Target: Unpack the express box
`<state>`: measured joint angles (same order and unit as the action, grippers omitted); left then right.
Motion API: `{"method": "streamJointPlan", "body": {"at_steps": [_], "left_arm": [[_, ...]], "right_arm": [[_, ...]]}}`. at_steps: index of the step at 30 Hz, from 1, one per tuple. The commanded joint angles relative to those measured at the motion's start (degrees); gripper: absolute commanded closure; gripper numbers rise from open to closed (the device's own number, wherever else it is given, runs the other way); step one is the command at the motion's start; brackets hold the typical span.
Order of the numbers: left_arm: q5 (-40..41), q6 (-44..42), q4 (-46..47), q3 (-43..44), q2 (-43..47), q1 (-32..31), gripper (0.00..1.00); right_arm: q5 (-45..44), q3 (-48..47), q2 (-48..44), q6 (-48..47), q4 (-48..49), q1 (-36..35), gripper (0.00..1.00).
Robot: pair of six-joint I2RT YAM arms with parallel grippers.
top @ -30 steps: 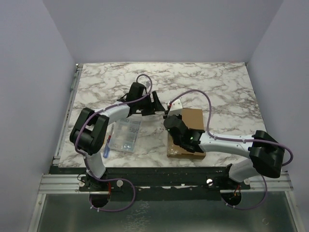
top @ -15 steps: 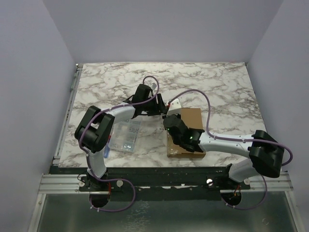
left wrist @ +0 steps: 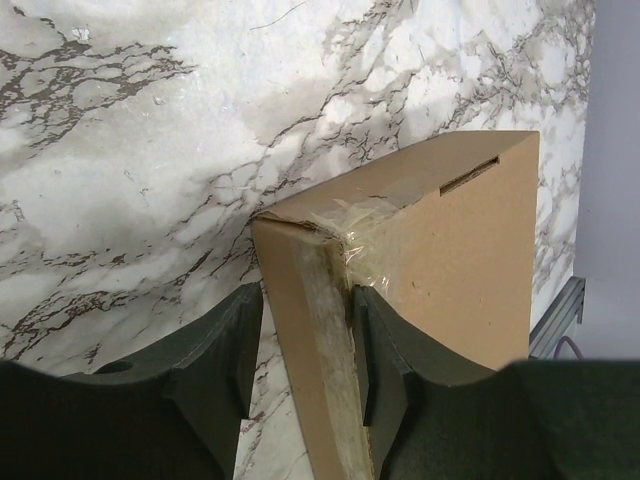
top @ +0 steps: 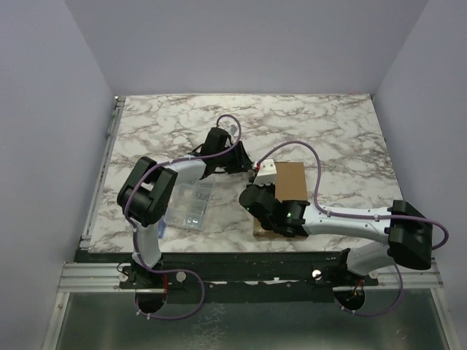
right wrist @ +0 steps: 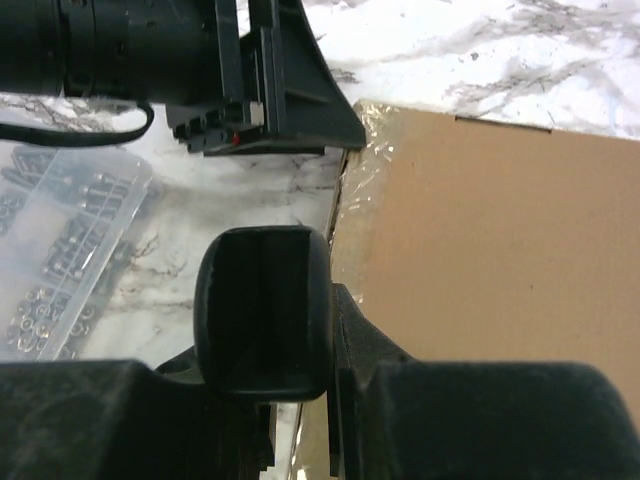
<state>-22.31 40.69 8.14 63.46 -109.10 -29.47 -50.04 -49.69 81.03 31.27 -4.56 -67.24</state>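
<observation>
The left claw (left wrist: 305, 300) straddles the far left corner of the box (top: 290, 182), one finger (left wrist: 235, 350) against the outer wall and the other against the taped face, so it pinches the cardboard between them. The right claw (right wrist: 320, 290) is nearly pressed together over the same left edge a little nearer, with a black-handled tool held between its fingers. The box sits right of centre on the marble desk (top: 328, 124), with its far end seeming to be tilted up. Its faces are plain brown, a narrow slot (left wrist: 470, 175) is cut near the top edge, and crinkled clear tape (left wrist: 345, 225) wraps the gripped corner. The tape carries no print that can be made out. Left of the box, apart from it, lies a clear case (top: 190, 204) of small parts, and a small blue tool (top: 162, 222) lies just beside its left edge.
</observation>
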Motion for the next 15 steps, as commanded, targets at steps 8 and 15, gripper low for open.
{"method": "streamJointPlan", "body": {"at_steps": [8,15], "left_arm": [[9.07,-1.66,-4.51,-1.39,-5.59,1.18,0.55],[9.26,-1.84,-4.47,-1.33,-5.54,1.17,0.55]], "right_arm": [[-3.05,-4.58,-0.74,23.34,-23.68,-9.40,1.00],[-5.87,-7.10,0.51,31.07,-31.33,-14.42,1.00]]}}
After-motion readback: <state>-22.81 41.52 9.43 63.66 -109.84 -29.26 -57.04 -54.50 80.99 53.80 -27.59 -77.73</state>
